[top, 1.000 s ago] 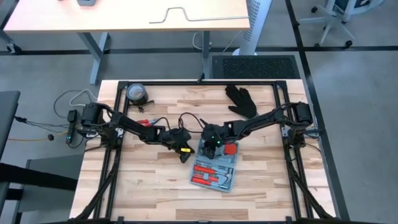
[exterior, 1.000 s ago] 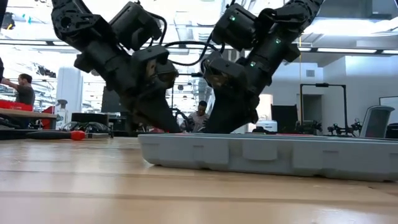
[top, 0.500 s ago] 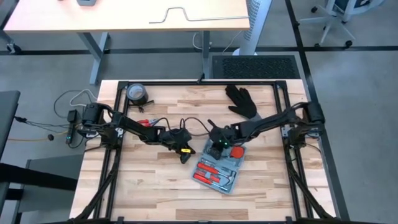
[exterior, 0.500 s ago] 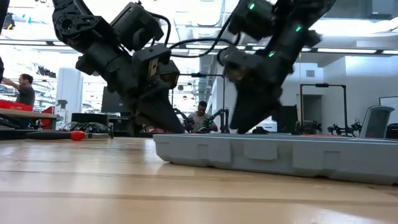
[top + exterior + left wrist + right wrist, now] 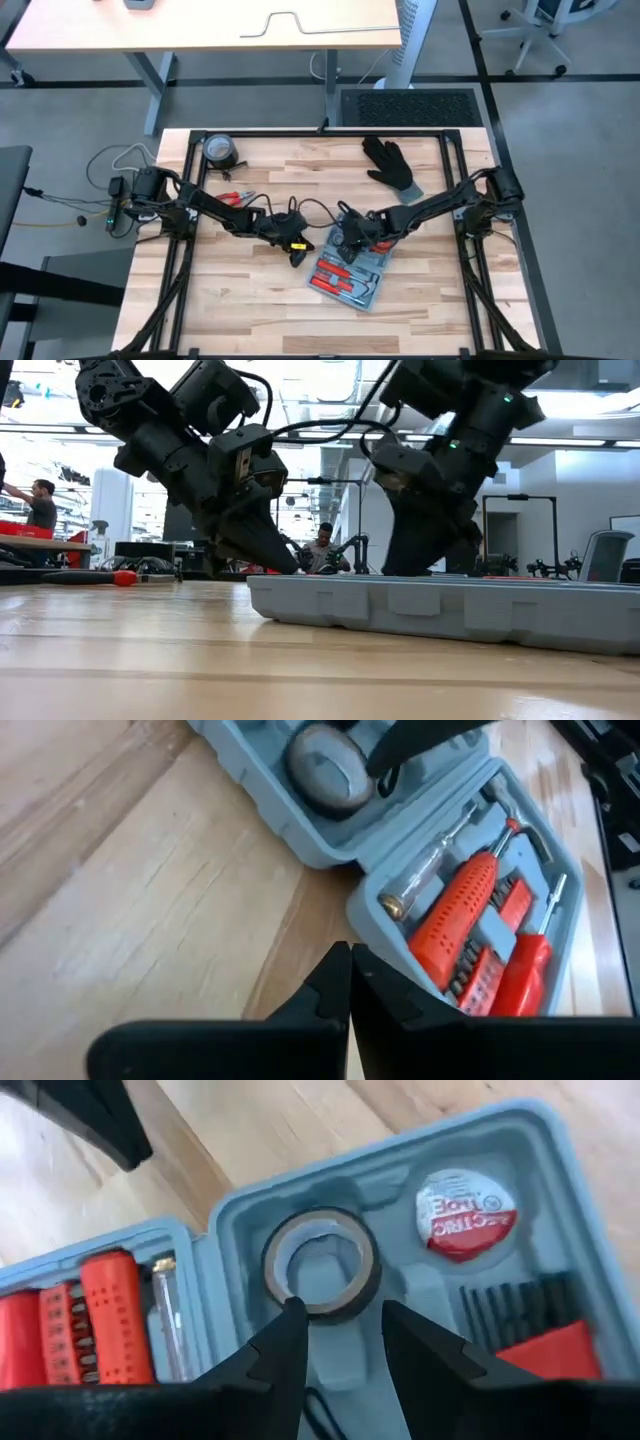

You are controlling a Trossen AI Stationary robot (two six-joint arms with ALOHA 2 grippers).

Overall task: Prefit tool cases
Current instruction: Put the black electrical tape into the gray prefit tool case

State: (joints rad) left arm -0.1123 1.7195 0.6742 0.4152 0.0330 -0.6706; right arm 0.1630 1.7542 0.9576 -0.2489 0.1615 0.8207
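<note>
Now we have the open tool case (image 5: 349,270) lying just front of the worktop's (image 5: 240,300) centre, our right end effector (image 5: 335,1325) spread open over its tape ring (image 5: 320,1265), the left end effector (image 5: 350,982) closed alongside; a careless descent could shove the case askew.

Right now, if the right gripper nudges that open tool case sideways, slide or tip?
Probably slides: the tool case lies flat and open on smooth wood table. Tipping seems unlikely, being low and wide. Right gripper, open over the tape roll, may jostle it.

Matt blue-grey plastic tool case (image 5: 350,268) lies on smooth wooden table (image 5: 240,290).
</note>
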